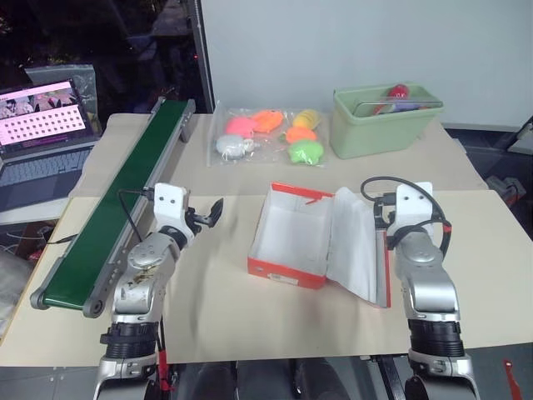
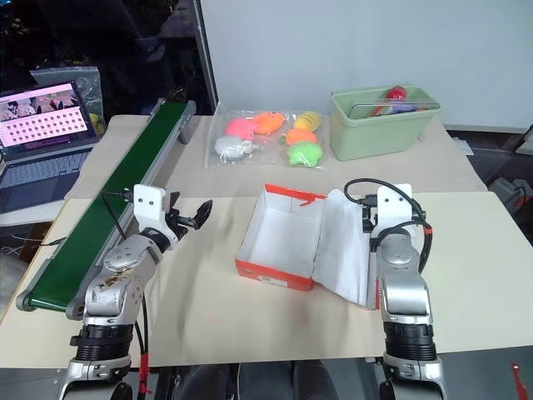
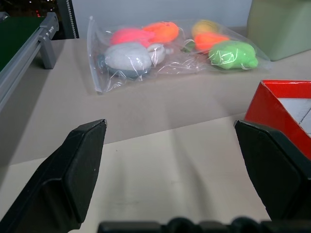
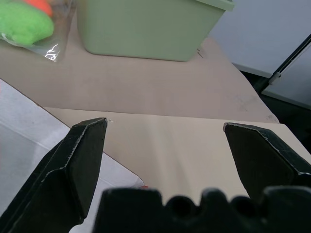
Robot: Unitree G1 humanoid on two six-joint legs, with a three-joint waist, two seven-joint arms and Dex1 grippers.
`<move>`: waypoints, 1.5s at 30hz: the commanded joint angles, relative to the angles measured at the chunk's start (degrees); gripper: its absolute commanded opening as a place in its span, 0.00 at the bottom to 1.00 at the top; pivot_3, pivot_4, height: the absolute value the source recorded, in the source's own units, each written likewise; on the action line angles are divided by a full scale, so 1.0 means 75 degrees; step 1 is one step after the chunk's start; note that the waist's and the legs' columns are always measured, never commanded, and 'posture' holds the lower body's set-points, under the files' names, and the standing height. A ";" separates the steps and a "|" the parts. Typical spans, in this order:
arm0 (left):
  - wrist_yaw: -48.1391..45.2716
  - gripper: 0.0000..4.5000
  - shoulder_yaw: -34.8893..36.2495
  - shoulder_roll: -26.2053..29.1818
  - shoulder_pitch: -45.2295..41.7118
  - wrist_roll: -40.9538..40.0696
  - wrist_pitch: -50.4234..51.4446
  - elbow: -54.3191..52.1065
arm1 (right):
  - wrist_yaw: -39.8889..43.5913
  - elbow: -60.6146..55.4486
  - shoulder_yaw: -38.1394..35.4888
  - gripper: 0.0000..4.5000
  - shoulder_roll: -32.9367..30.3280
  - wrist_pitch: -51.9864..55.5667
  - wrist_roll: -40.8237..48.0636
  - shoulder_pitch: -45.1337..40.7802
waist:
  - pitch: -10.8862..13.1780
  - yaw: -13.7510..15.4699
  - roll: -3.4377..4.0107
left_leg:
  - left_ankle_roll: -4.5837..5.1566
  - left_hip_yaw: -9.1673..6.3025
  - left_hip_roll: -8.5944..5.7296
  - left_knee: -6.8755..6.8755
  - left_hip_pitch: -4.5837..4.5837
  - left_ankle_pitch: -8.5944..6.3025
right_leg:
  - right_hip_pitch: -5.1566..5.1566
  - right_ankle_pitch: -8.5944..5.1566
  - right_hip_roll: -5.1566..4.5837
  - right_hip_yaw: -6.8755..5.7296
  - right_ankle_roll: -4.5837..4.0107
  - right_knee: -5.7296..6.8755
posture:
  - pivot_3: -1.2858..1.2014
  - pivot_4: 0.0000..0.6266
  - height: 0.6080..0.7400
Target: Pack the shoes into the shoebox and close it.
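The red-orange shoebox (image 1: 283, 272) lies open in the middle of the table, its white inside bare. Its hinged lid (image 1: 360, 246) leans open to the right, lined with white paper (image 4: 29, 145). The shoes are out of view. My left gripper (image 3: 170, 127) hovers open over the table left of the box, with nothing between its fingers; the box's red corner (image 3: 272, 104) shows just beyond its right fingertip. My right gripper (image 4: 165, 128) is open too, level, by the lid's right edge, and holds nothing.
A green conveyor belt (image 1: 125, 196) runs along the left side. A clear bag of bright soft toys (image 1: 266, 133) and a pale green tub (image 1: 383, 121) stand at the back. A laptop (image 1: 46, 142) sits far left, off the table.
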 commanded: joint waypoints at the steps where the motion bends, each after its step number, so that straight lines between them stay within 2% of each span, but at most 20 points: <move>1: -0.0096 1.00 -0.0162 0.0128 -0.0235 0.0164 -0.0198 -0.0069 | -0.0070 -0.0335 -0.0129 0.99 0.0022 -0.0162 -0.0039 -0.0255 | 0.0000 0.0006 0.0000 | 0.0000 0.0000 0.0000 0.0000 0.0000 0.0000 | 0.0000 0.0000 0.0000 0.0000 0.0000 0.0000 | 0.52 0.24 0.92; 5: -0.0021 1.00 -0.0023 0.0162 -0.0431 0.0209 -0.0427 0.0067 | 0.0634 -0.0289 0.0218 0.99 0.0060 -0.0384 0.0349 -0.0805 | 0.0001 -0.0036 0.0000 | 0.0000 0.0002 -0.0001 0.0000 -0.0001 0.0000 | -0.0005 0.0001 0.0000 0.0002 -0.0001 0.0001 | 0.52 0.24 0.92; 7: -0.0167 1.00 0.0329 0.0383 -0.0386 -0.0027 -0.0348 -0.0159 | 0.1621 -0.0619 0.0661 0.99 0.0153 -0.0425 0.0947 -0.1181 | 0.0001 -0.0064 0.0001 | 0.0000 0.0001 0.0002 0.0000 0.0005 0.0000 | 0.0001 0.0001 0.0004 0.0001 -0.0002 0.0000 | 0.52 0.24 0.92; 10: -0.0802 1.00 0.1144 0.1144 -0.0276 -0.0624 -0.0267 -0.0378 | 0.3324 -0.1115 0.1282 0.99 0.0492 -0.0046 0.2356 -0.1846 | 0.0009 -0.0219 0.0001 | 0.0000 -0.0001 0.0022 -0.0004 -0.0005 0.0000 | -0.0022 0.0001 0.0021 0.0002 -0.0004 0.0007 | 0.52 0.24 0.92; 13: -0.1035 1.00 0.1735 0.1913 0.0062 -0.0781 0.0032 -0.0455 | 0.4464 -0.1283 0.1689 0.99 0.0306 0.0619 0.3148 -0.2233 | 0.0010 -0.0190 0.0004 | 0.0001 -0.0020 0.0031 -0.0011 -0.0004 -0.0001 | -0.0020 -0.0002 0.0027 -0.0013 -0.0008 0.0013 | 0.52 0.24 0.92; 16: -0.1472 1.00 0.2496 0.2416 0.0919 -0.1275 0.0245 -0.0997 | 0.5284 -0.1755 0.2063 0.99 0.0040 0.1137 0.3803 -0.2347 | 0.0010 -0.0114 0.0003 | 0.0000 -0.0020 0.0020 -0.0009 -0.0004 -0.0001 | -0.0012 -0.0002 0.0009 -0.0020 -0.0008 0.0011 | 0.52 0.24 0.92; 20: -0.1714 1.00 0.3526 0.2856 0.2778 -0.1037 0.0209 -0.1196 | 0.6054 -0.2050 0.2852 0.99 -0.0472 0.1277 0.3930 -0.2005 | 0.0013 -0.0108 -0.0004 | 0.0001 -0.0010 0.0018 -0.0006 -0.0007 -0.0002 | -0.0013 -0.0002 -0.0022 -0.0024 -0.0006 -0.0010 | 0.52 0.24 0.92; 22: -0.1910 1.00 0.4374 0.2837 0.3636 -0.1366 0.0282 -0.1327 | 0.6064 -0.1907 0.3173 0.99 -0.0503 0.1191 0.3742 -0.1911 | 0.0016 -0.0114 -0.0014 | 0.0000 -0.0009 0.0020 -0.0006 -0.0003 -0.0002 | -0.0014 -0.0003 -0.0020 -0.0027 -0.0009 -0.0005 | 0.52 0.24 0.92; 24: -0.2148 1.00 0.4814 0.3028 0.4256 -0.1257 0.0080 -0.1180 | 0.6022 -0.1765 0.3422 0.99 -0.0529 0.1068 0.3512 -0.1880 | 0.0020 -0.0117 -0.0027 | 0.0000 -0.0005 0.0030 -0.0006 0.0009 -0.0001 | -0.0013 -0.0009 -0.0017 -0.0030 -0.0023 0.0006 | 0.52 0.24 0.92; 29: -0.2427 1.00 0.5056 0.3473 0.4180 -0.1395 -0.0001 -0.0779 | 0.5835 -0.1641 0.3532 0.99 -0.0377 0.1123 0.3345 -0.1895 | 0.0017 0.0075 -0.0035 | -0.0002 -0.0002 0.0027 -0.0005 0.0027 0.0000 | -0.0002 -0.0024 -0.0016 -0.0054 -0.0044 0.0017 | 0.52 0.24 0.92; 34: -0.2962 1.00 0.4361 0.3733 0.3395 -0.1449 -0.0164 -0.0148 | 0.5373 -0.1508 0.3711 0.99 -0.0281 0.1174 0.2877 -0.1737 | 0.0014 0.0056 -0.0041 | -0.0003 0.0004 0.0025 -0.0005 0.0022 -0.0001 | -0.0004 -0.0024 -0.0016 -0.0053 -0.0043 0.0016 | 0.52 0.24 0.92; 40: -0.3173 1.00 0.4016 0.3890 0.2357 -0.1502 -0.0230 0.1035 | 0.5300 -0.1837 0.3458 0.99 -0.0127 0.1478 0.3207 -0.1426 | 0.0014 -0.0030 -0.0047 | -0.0003 -0.0001 0.0034 -0.0010 0.0001 -0.0002 | -0.0025 -0.0023 -0.0003 -0.0052 -0.0043 0.0021 | 0.52 0.24 0.92; 45: -0.3205 1.00 0.3571 0.3828 0.1943 -0.1484 -0.0206 0.1264 | 0.5357 -0.2196 0.3110 0.99 -0.0316 0.1713 0.3496 -0.0979 | 0.0015 -0.0009 -0.0049 | -0.0003 -0.0002 0.0034 -0.0010 0.0001 -0.0002 | -0.0023 -0.0024 -0.0005 -0.0052 -0.0043 0.0022 | 0.52 0.24 0.92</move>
